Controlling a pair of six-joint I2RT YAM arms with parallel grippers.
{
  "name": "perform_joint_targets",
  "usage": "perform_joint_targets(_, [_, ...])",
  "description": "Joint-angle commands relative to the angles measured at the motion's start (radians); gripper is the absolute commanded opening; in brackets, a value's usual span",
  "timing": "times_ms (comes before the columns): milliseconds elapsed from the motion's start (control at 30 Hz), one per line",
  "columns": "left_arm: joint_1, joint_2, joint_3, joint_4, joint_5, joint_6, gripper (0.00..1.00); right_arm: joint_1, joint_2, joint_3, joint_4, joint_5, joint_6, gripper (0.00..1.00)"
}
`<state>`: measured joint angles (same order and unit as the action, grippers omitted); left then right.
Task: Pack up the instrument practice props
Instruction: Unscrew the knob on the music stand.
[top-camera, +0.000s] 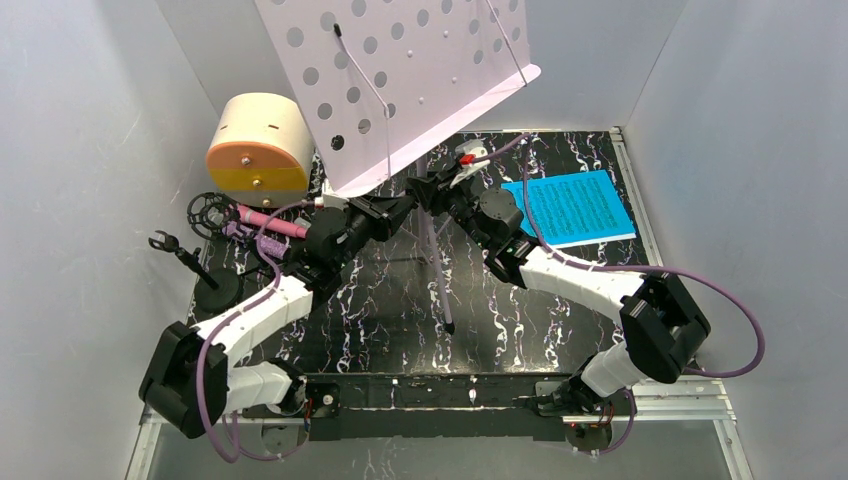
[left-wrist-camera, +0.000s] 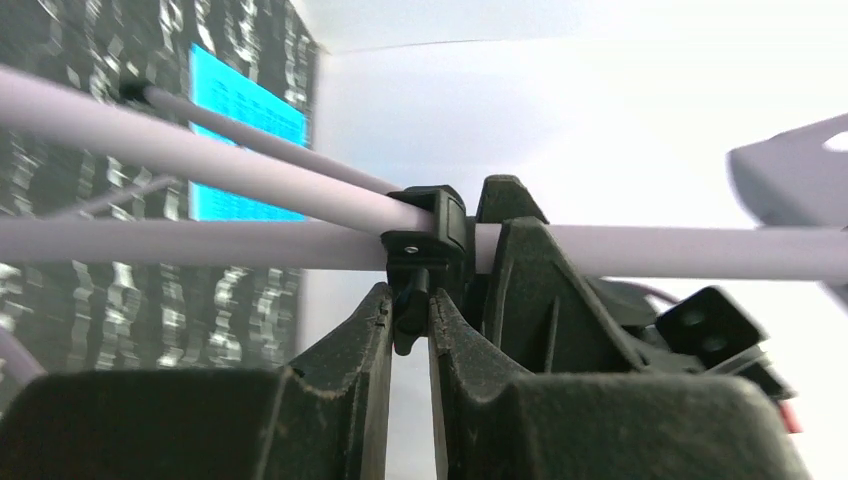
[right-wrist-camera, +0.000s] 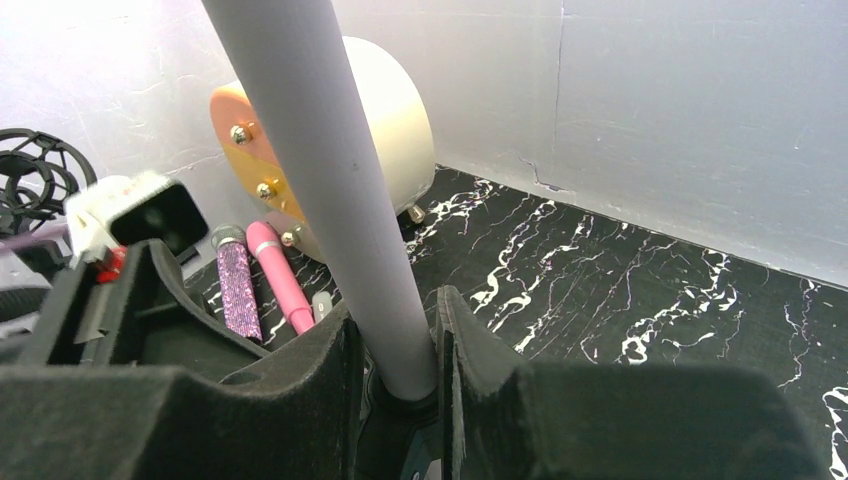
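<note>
The lilac perforated music stand (top-camera: 400, 80) stands at the back middle, its pole (right-wrist-camera: 330, 170) upright. My left gripper (top-camera: 408, 196) is shut on the small black knob (left-wrist-camera: 411, 305) of the stand's pole clamp. My right gripper (top-camera: 442, 197) is shut on the pole just beside it, as the right wrist view (right-wrist-camera: 398, 335) shows. The blue and white sheet music (top-camera: 575, 208) lies flat at the back right. The pink microphone (top-camera: 275, 222) and the purple mic (top-camera: 250, 240) lie at the left. The black ring mount (top-camera: 208, 212) and round-based stand are beside them.
A cream round case (top-camera: 260, 145) with an orange face lies on its side in the back left corner. Grey walls close in the left, back and right sides. A lilac stand leg (top-camera: 440, 290) reaches toward the front over the black marbled floor (top-camera: 520, 320).
</note>
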<state>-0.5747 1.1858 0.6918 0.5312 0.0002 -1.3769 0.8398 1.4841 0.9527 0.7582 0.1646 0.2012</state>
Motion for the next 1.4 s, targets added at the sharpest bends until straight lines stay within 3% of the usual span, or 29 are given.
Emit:
perform_joint_targets(0, [0.008,0.073,-0.079,0.125,0.06,-0.405,0.0,0.024,0.0,-0.041,-0.155,-0.017,0.198,0.01])
perform_joint_targets(67, [0.007,0.046,-0.065,0.103,0.033,-0.347,0.03,0.023,-0.001,-0.044,-0.155,-0.011,0.196,0.01])
perform_joint_targets(367, [0.011,-0.124,0.054,-0.174,-0.131,0.197,0.53,0.024,-0.011,-0.051,-0.157,-0.009,0.186,0.01])
perform_joint_targets(467, [0.012,-0.172,0.041,-0.158,-0.133,0.395,0.62,0.024,-0.016,-0.054,-0.155,-0.007,0.18,0.01])
perform_joint_targets(667, [0.012,-0.232,0.021,-0.062,-0.007,0.962,0.67,0.023,-0.018,-0.057,-0.151,-0.007,0.163,0.01])
perform_joint_targets(733, [0.012,-0.24,0.006,-0.025,0.105,1.162,0.72,0.023,-0.015,-0.054,-0.148,-0.012,0.157,0.01])
perform_joint_targets(967, [0.012,-0.24,-0.069,0.071,0.323,1.718,0.8,0.023,-0.01,-0.049,-0.145,-0.029,0.153,0.01])
perform_joint_targets(1133, [0.01,-0.193,-0.075,0.081,0.377,2.019,0.8,0.022,-0.006,-0.046,-0.135,-0.05,0.151,0.01])
perform_joint_targets(1367, [-0.021,-0.113,-0.056,0.113,0.35,2.237,0.74,0.023,0.002,-0.045,-0.13,-0.062,0.153,0.01])
